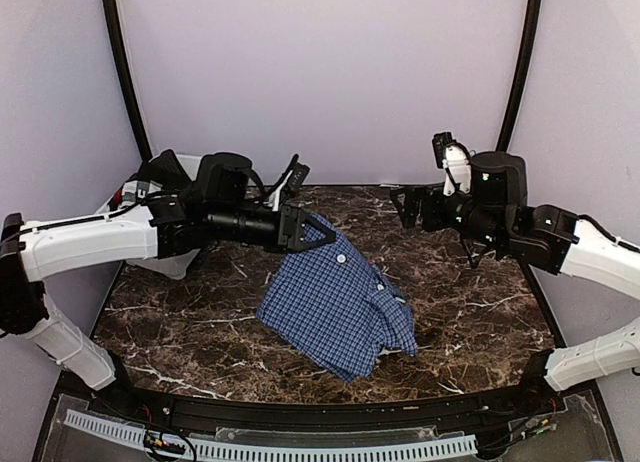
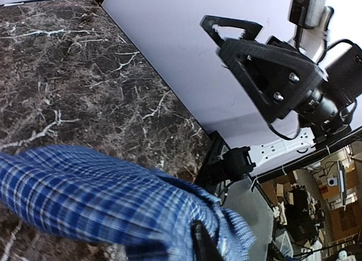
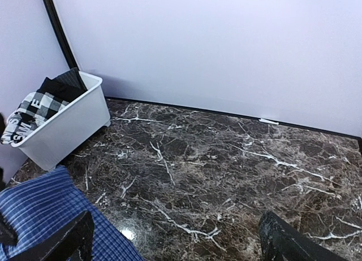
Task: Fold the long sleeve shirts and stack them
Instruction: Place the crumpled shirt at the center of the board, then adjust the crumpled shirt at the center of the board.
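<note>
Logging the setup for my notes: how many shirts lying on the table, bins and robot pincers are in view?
Blue checked shirt: 1
White bin: 1
Pincers: 2 (left pincer, right pincer)
Total: 4

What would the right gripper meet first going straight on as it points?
Likely the white back wall ahead of the right gripper; nothing else lies between. Depth is unclear.

Blue dark-checked shirt point(image 1: 335, 304), brown white-veined table point(image 1: 480, 302), white bin point(image 3: 68, 128).

Open tabletop point(image 1: 470, 312) right — bin point(image 3: 68, 128) far-left
</note>
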You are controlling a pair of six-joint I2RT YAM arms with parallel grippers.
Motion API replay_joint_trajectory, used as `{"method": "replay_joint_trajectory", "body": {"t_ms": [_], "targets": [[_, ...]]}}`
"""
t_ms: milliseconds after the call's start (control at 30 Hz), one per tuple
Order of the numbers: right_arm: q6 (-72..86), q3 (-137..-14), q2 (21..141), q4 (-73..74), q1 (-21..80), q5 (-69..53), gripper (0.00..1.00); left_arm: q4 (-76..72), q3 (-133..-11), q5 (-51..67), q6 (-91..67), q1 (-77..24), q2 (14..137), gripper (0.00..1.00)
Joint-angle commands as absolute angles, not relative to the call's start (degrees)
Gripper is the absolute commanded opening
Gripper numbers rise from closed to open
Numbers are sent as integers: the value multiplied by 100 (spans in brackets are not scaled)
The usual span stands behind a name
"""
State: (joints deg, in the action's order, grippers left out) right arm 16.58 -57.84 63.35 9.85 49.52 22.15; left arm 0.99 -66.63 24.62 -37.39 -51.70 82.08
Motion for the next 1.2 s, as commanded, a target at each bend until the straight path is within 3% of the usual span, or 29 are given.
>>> {"method": "replay_joint_trajectory", "body": {"t_ms": [0, 67, 200, 267, 433, 733, 967, 1167], "targets": [[1883, -5756, 6430, 1568, 4881, 2584, 99, -566, -7290, 3884, -4005, -3993, 9462, 45], [1969, -5767, 6531, 1725, 4857, 2550, 99, 275, -8081, 3585, -3495, -3756, 10255, 64], [2055, -5683, 6682, 2125, 4830, 2281, 99, 1504, -9104, 2870, -2900, -3583, 11056, 89], [2087, -5472, 6665, 2249, 4838, 1956, 99, 1702, -9252, 2527, -2719, -3562, 11069, 95], [2340, -4672, 6345, 2227, 5147, 1310, 96, 2005, -9042, 2147, -2456, -3560, 10759, 96], [2549, -3836, 6344, 1580, 6006, 1314, 91, 1912, -7601, 1884, -2495, -3563, 9663, 96], [2856, -4055, 7195, 913, 5923, 1641, 89, 1897, -6686, 1843, -2576, -3568, 8840, 96], [3208, -4233, 7723, 546, 5335, 936, 80, 1863, -6328, 1825, -2605, -3580, 8358, 96]]}}
